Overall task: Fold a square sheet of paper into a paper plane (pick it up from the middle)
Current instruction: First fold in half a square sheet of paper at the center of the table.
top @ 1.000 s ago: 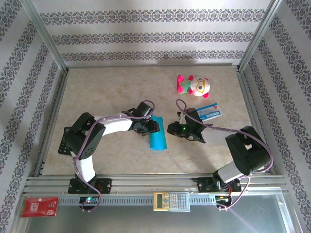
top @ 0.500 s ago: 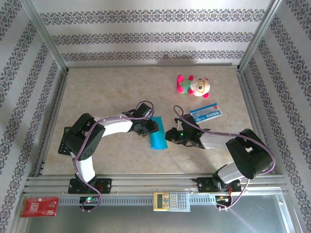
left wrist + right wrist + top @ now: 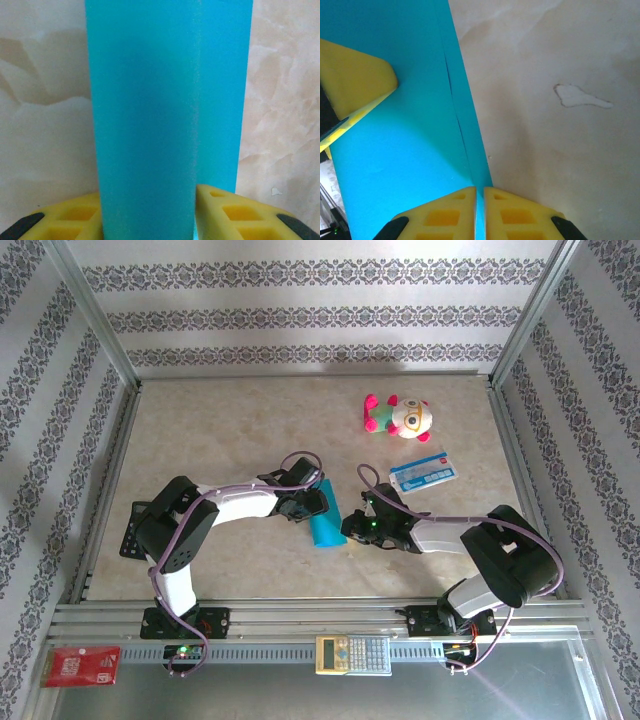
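Right gripper (image 3: 480, 192) advanced, pinching paper (image 3: 395, 150) edge

Arms bent inward, left tool (image 3: 311, 503) straddling folded paper (image 3: 326, 531), right tool (image 3: 349, 528) pinching its edge.

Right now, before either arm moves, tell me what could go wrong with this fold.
1. The right pincer grips only a thin edge of the folded sheet; a pull may tear it or slip off.
2. The left pincer straddles the same strip close by, so uneven motion could crumple it or skew the crease.
3. The pincers sit nearly together over the paper and might collide.
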Available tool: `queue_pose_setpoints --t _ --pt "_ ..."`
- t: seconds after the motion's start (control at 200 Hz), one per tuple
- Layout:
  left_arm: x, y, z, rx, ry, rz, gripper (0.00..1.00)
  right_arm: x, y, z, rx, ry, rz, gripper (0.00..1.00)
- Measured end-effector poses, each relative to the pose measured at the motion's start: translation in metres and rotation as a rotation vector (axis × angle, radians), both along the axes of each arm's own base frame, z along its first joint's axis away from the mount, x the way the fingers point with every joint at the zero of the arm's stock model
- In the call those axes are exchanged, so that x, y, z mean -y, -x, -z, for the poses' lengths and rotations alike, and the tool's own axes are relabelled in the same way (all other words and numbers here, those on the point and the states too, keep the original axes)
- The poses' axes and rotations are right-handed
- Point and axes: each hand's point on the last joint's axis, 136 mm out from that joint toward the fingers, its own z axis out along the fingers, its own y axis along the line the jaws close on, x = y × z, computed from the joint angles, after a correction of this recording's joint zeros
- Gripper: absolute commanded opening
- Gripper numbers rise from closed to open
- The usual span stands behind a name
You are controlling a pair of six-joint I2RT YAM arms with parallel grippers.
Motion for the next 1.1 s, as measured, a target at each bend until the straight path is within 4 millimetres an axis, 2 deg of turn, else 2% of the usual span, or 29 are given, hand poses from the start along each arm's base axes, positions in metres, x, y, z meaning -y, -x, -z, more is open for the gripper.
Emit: queue_pose_setpoints --t 0.2,0.43,0.56,0.759,1.099 --pt "0.001 -0.001 -0.001 -0.002 0.006 -0.016 0.44 -0.002 -0.001 -0.001 0.004 -0.021 0.035 0.14" --pt "-0.003 -0.001 0.002 -0.011 -0.023 -0.017 0.35 -0.005 -0.002 -0.004 0.011 -0.04 0.052 0.18" --pt "-0.004 0.0 0.003 -0.007 -0.036 -0.001 0.34 -0.009 -0.002 -0.01 0.029 -0.055 0.037 0.2" --pt "-0.003 0.0 0.003 0.0 -0.043 0.012 0.36 -0.005 -0.005 -0.019 0.06 -0.057 0.034 0.21" --pt "-0.002 0.0 0.002 0.01 -0.049 0.036 0.37 0.004 0.008 -0.006 0.025 0.01 -0.003 0.2"
